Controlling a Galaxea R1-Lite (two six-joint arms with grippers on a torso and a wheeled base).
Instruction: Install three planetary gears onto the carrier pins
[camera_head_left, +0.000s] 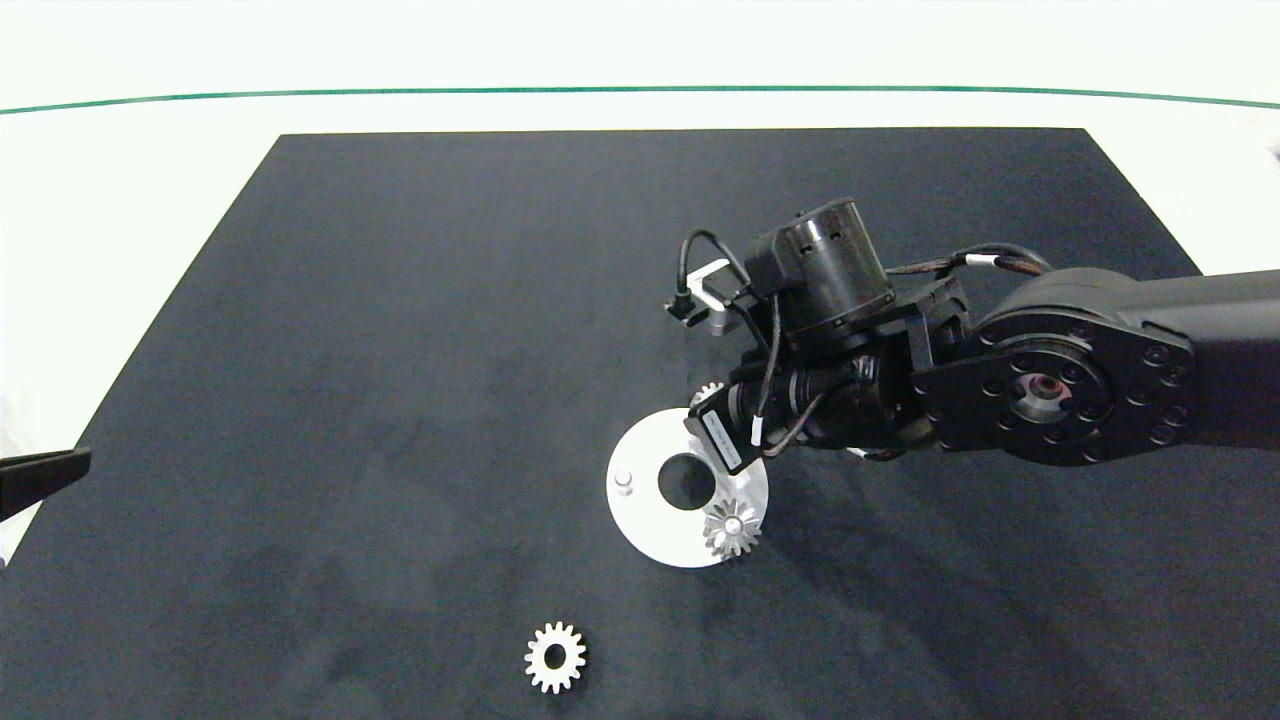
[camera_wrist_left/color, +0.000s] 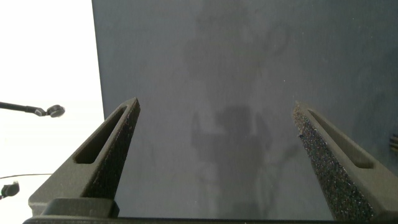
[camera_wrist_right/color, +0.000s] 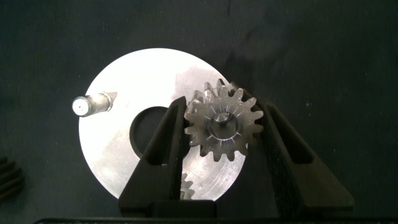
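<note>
The right gripper (camera_wrist_right/color: 222, 121) was clamped on one planetary gear (camera_wrist_right/color: 222, 120), its two grey fingers (camera_wrist_right/color: 163, 149) pressed against the teeth on either side. It held that gear flat over the far right part of the white carrier plate (camera_wrist_right/color: 118, 155); whether the gear already sat down on a pin could not be told. In the head view the wrist covered most of this, and only a few teeth showed at the plate's far rim (camera_head_left: 708, 391). Three gears could be counted in all. A second gear (camera_head_left: 731, 527) sat on the pin at the plate's near right rim, its teeth reaching a little past the rim. The third gear (camera_head_left: 555, 656) lay flat and loose on the dark mat (camera_head_left: 400, 350), well apart from the plate, close to the mat's near edge. Of the carrier pins, one bare pin (camera_head_left: 624, 481) stood upright at the plate's left side, beside the large centre hole (camera_head_left: 686, 481). The pin under the seated gear showed as a small round tip at its centre; the third pin was hidden. The left gripper (camera_wrist_left/color: 214, 158) hung at the mat's left edge, fingers spread wide apart with nothing between them.
</note>
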